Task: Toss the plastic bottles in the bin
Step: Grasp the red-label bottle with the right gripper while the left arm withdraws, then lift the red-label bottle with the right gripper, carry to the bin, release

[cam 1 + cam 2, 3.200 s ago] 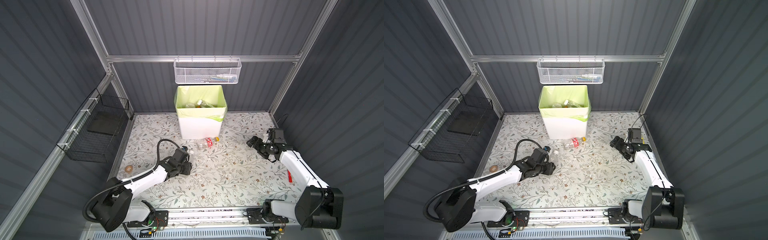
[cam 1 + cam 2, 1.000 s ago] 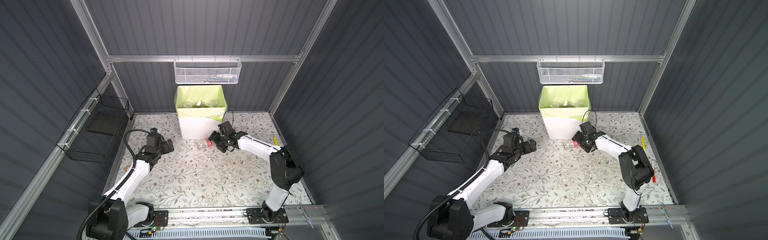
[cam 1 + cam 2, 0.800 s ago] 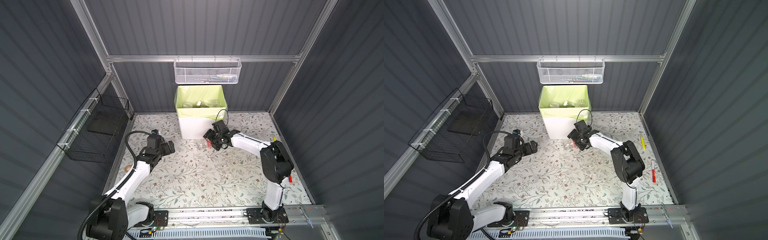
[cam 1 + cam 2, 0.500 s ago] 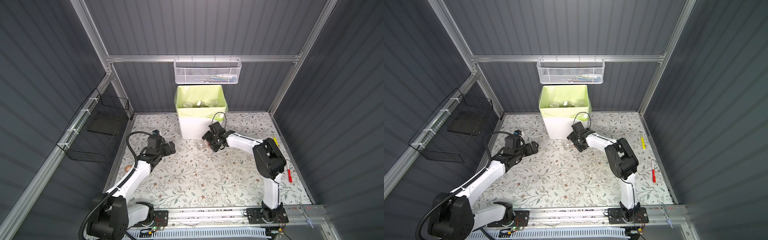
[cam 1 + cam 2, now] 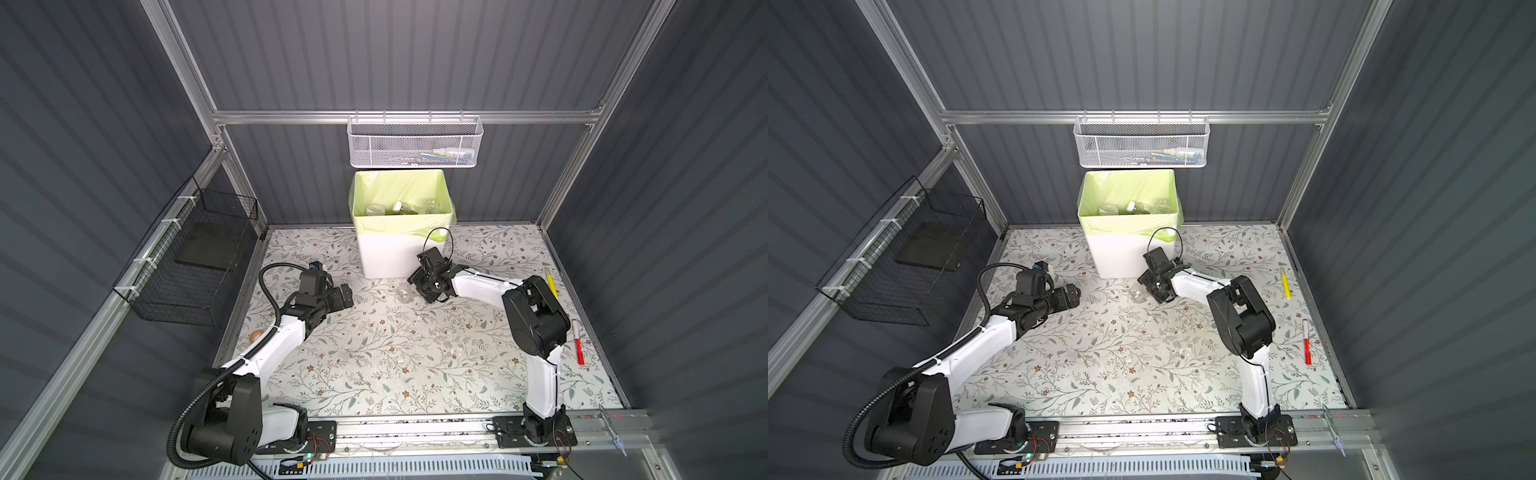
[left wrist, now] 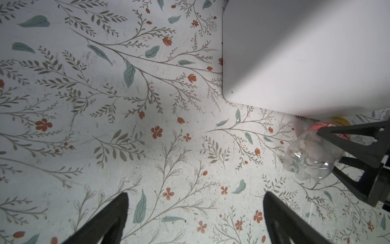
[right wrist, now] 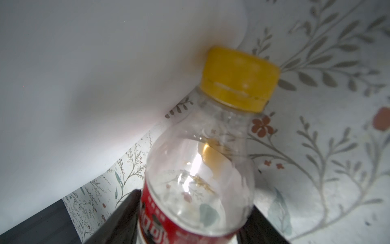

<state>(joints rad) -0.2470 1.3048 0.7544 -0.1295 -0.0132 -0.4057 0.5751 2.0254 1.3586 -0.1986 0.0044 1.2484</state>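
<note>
A clear plastic bottle with a red label and a yellow cap lies on the floral floor at the bin's front right corner. Its cap is against the bin wall. My right gripper is shut on it at the label, a finger pressed on each side. In both top views only the bottle's clear base shows beside the right gripper. The white bin with its yellow-green bag holds several bottles. My left gripper hovers open and empty left of the bin, and its wrist view shows the bottle.
A white mesh basket hangs above the bin. A black wire basket hangs on the left wall. A yellow marker and a red marker lie by the right wall. A small brown ball sits at the left floor edge.
My right gripper has slid left along the bin's front to the bottle and closed around it. The left arm has moved left, away from the middle of the floor, and stays open.
</note>
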